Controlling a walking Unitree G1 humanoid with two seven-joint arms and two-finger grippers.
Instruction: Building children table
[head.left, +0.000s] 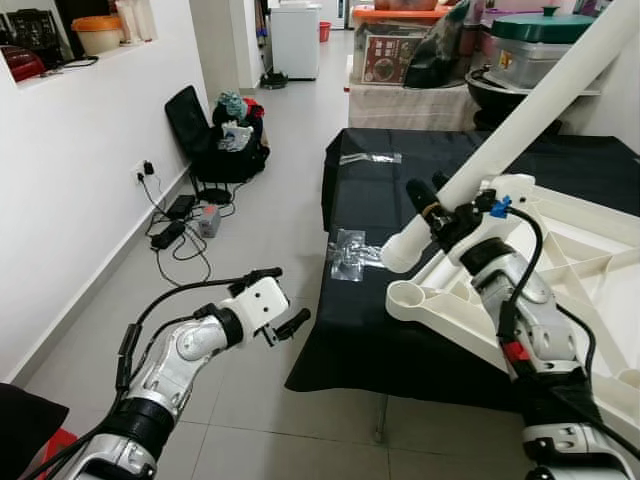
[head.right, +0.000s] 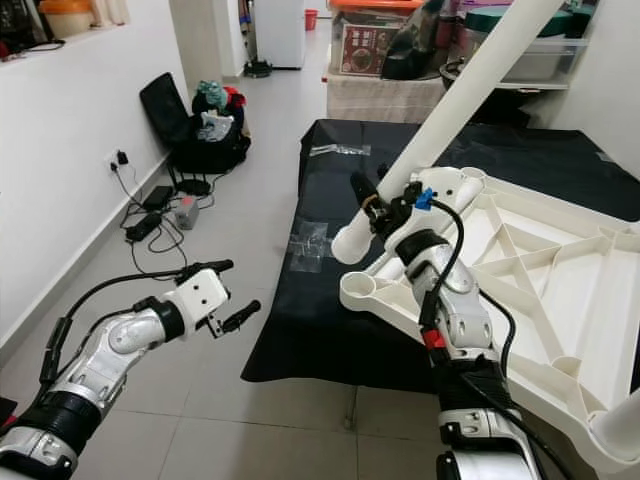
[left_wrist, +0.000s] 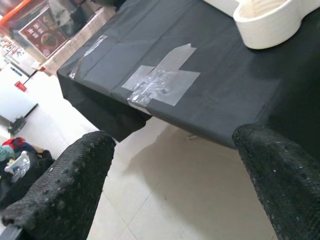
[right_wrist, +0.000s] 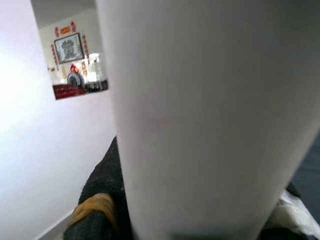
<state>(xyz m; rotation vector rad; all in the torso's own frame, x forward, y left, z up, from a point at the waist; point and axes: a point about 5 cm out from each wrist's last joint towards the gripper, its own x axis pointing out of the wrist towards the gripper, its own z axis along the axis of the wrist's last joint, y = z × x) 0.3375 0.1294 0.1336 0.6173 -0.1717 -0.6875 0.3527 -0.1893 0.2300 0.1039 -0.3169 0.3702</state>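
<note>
Right hand (head.left: 432, 203) is closed round a long white table leg (head.left: 520, 120), gripping it near its lower end. The leg slants steeply, its long axis running from the gripped end up and away to the robot's right. The right wrist view shows the leg's white surface pressed close against the dark fingers (right_wrist: 102, 190).

The white tabletop (head.right: 520, 270) lies upside down on the black-covered surface (head.right: 330, 190), ribs facing up. Its round corner socket (head.left: 412, 296) sits just below the leg's lower end (head.left: 397, 258) and slightly nearer the robot; the two are close but not yet joined. Judged from this, the step in hand is seating the leg in that socket, which calls for lowering the end and bringing the leg upright so that its axis lines up with the socket's opening.

Left hand (head.left: 283, 299) hovers over the floor, beside the surface's edge, its fingers spread apart and holding nothing. It stands well apart from the leg, so the right arm is the nearer one. Clear tape (left_wrist: 160, 82) patches the black cover near the socket.
</note>
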